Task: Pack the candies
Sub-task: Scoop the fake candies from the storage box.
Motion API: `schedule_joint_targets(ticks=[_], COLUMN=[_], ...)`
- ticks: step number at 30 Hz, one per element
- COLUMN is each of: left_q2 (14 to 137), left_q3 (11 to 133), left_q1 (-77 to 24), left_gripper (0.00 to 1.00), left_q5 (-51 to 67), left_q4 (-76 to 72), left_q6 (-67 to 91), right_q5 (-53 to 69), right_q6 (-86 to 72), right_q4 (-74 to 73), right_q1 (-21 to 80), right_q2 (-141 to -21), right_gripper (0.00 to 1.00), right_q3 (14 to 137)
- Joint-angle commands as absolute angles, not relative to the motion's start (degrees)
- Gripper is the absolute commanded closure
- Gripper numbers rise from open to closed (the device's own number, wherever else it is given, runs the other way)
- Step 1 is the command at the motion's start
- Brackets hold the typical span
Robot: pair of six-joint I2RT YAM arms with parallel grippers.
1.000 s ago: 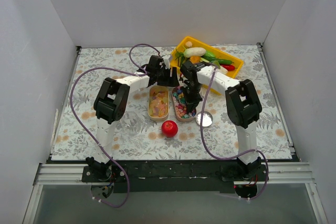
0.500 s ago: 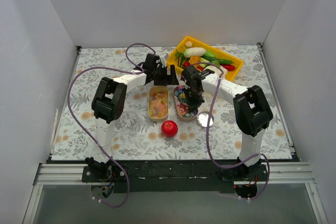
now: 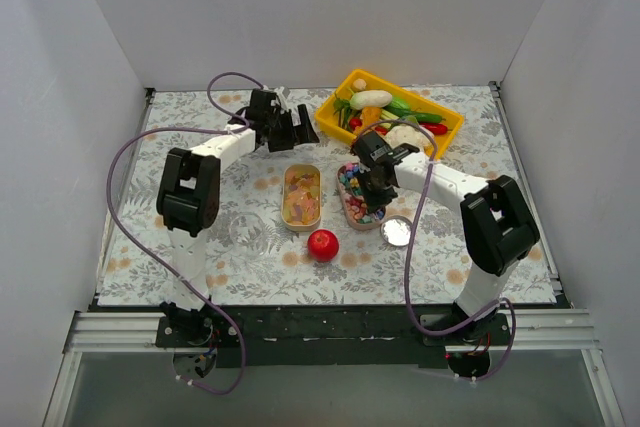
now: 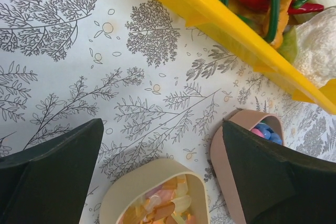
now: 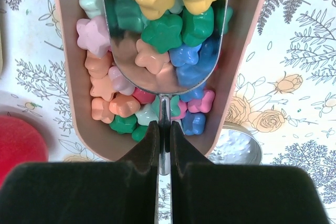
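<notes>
— Amber, orange and pale yellow gummy candies (image 3: 302, 199) fill the beige tray (image 4: 137, 176). Where does it lie?
— In the middle of the bench. It is a long oval, its long axis running from near edge to far edge. The pieces look a little translucent, heaped without order.
— And the pink tray (image 5: 71, 93)?
— Same oval, just to the right, its near end turned slightly toward the right edge. It holds glossy flower-shaped candies (image 5: 169, 31) in green, blue, yellow and peach.
— The right gripper (image 5: 164, 129)?
— Its jaws are clenched on the thin handle of a shiny metal scoop (image 5: 128, 59). The scoop lies along the pink tray, bowl toward the far edge, handle toward the near edge, loaded with flower-shaped candies.
— The left gripper (image 4: 160, 129)?
— Released, nothing between the fingers. It hangs over the floral table cover (image 4: 63, 66) past the far ends of both trays, near the yellow plastic bin (image 4: 210, 22) by the far edge.
— Anything else?
— A glossy red ball (image 3: 322, 244) and a round metal lid (image 3: 397, 232) lie near the pink tray's near end, the ball on its left, the lid on its right.
</notes>
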State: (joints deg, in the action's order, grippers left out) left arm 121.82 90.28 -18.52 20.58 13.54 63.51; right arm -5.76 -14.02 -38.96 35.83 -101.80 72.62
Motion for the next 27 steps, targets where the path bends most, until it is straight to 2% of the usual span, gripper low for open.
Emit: schedule_joint_targets(ticks=[1,5,20,27], left_q2=[114.97,113.73,112.59,105.31], left_q3=[89.30,87.45,87.63,83.06], left_q1=[-17.58,-16.61,-14.68,-11.61], left_gripper=[0.02,0.02,0.02,0.02], left_q5=[20.13,20.13,19.07,16.97], left_q4=[15.12,15.47,17.40,19.95], left_q6=[64.07,63.99,64.16,67.32], right_q5=[-6.33,-5.54,-6.06,-5.54], right_q6=[-12.22,-12.48,-11.95,-11.42], right_q4=[-32.00,-28.83,-31.81,-33.92], right_q1=[36.74,36.91,37.09,38.06], right_q2=[-95.64,-93.69,-87.11,-81.13], right_gripper=[0.99,0.99,0.99,0.99], right_q3=[69.35,66.36,64.60,64.95])
